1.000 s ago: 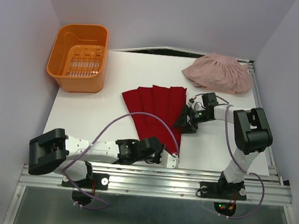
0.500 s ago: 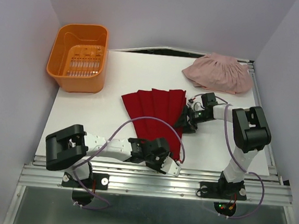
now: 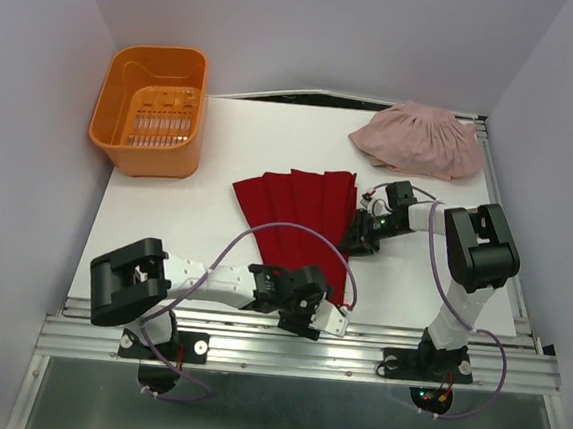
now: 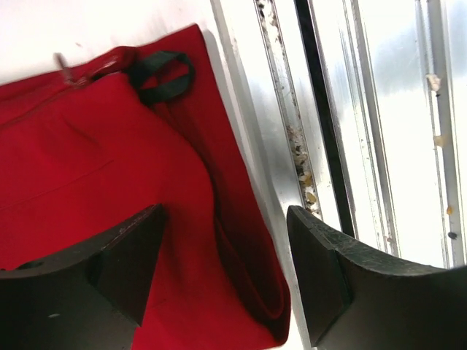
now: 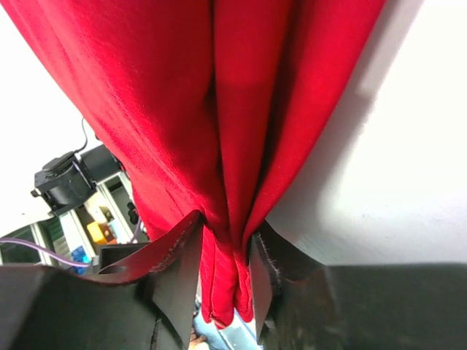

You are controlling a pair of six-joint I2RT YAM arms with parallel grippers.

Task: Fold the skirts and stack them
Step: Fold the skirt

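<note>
The deep red skirt (image 3: 292, 210) lies fanned out flat mid-table, its narrow end toward the front edge. The pale pink skirt (image 3: 419, 138) sits bunched at the back right. My left gripper (image 3: 323, 314) hovers open over the red skirt's near corner; in the left wrist view its jaws (image 4: 225, 219) straddle a folded hem of red cloth (image 4: 87, 146) beside the table edge without touching it. My right gripper (image 3: 357, 239) is at the skirt's right edge. In the right wrist view, that gripper (image 5: 228, 233) is shut on a bunched fold of red cloth (image 5: 168, 95).
An orange plastic basket (image 3: 160, 51) stands at the back left corner. The aluminium rail (image 3: 295, 351) runs along the front edge, right beside the left gripper. White table (image 3: 274, 133) shows between the basket and the pink skirt.
My left gripper has gone from shut to open at the red skirt's near corner, and that arm's elbow has swung right. The right jaws have closed on the skirt's right edge.
</note>
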